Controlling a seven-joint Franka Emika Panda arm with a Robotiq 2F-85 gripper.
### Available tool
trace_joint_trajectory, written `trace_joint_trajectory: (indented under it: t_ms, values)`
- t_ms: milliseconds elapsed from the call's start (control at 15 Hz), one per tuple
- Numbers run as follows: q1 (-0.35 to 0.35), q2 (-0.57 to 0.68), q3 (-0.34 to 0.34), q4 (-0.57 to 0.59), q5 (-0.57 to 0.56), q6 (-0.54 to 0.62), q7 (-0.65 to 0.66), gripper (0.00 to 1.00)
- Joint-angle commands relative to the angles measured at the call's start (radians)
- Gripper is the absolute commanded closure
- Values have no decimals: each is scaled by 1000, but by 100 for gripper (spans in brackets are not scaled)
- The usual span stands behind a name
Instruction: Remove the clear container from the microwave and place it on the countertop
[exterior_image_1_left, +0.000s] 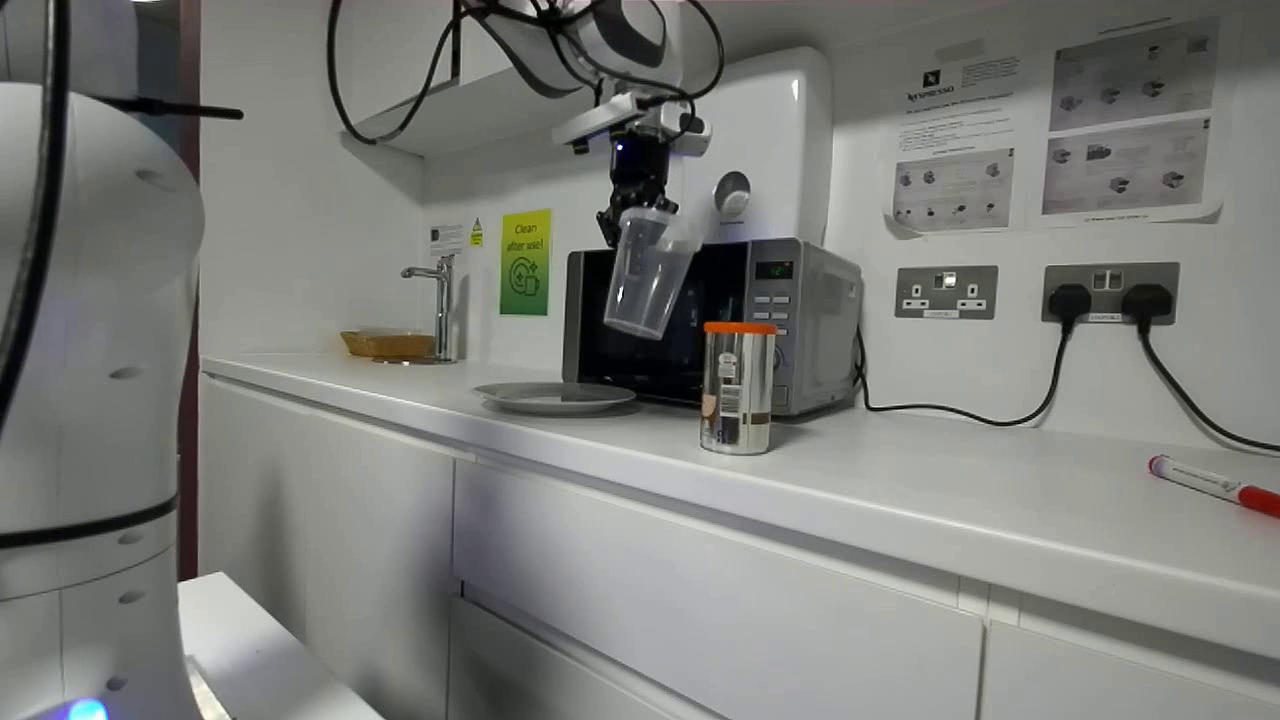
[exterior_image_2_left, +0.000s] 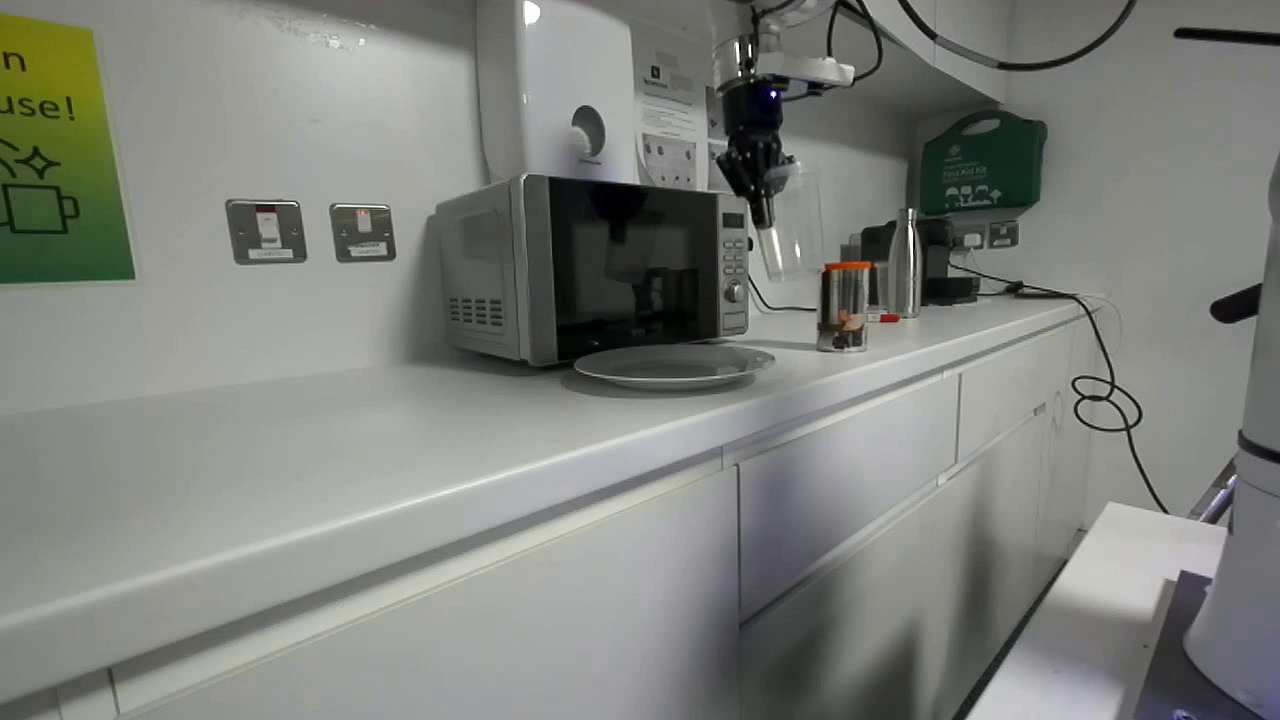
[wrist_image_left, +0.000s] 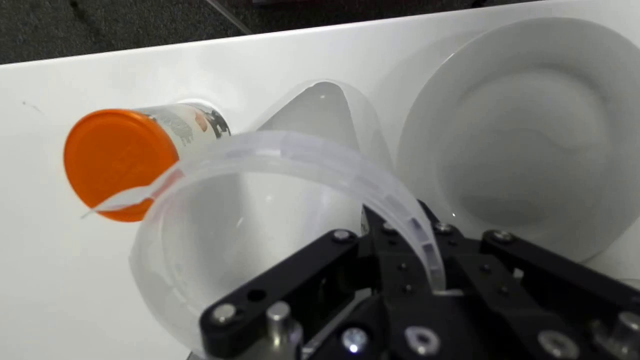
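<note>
Hand (exterior_image_2_left: 764, 214) points down, seemingly aslant, gripping the clear container (exterior_image_1_left: 648, 282).

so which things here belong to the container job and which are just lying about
Part of the job:
clear container, held tilted above the counter
claw, shut on its wall
microwave, the named starting place
countertop, where it should go

Just lying about:
plate
orange-lidded tin
red-and-white marker
metal bottle
</note>
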Motion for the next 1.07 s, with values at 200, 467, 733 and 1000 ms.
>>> trace_joint_trajectory:
  t_ms: [200,467,733,1000]
  values:
    - [-11,-76,14,-275,13,244,59,99]
    - [-13,-88,28,-377,-20,376,100,99]
    - [-20,-113,40,-434,-61,486,139,99]
    - [-24,-134,45,-469,-81,543,160,99]
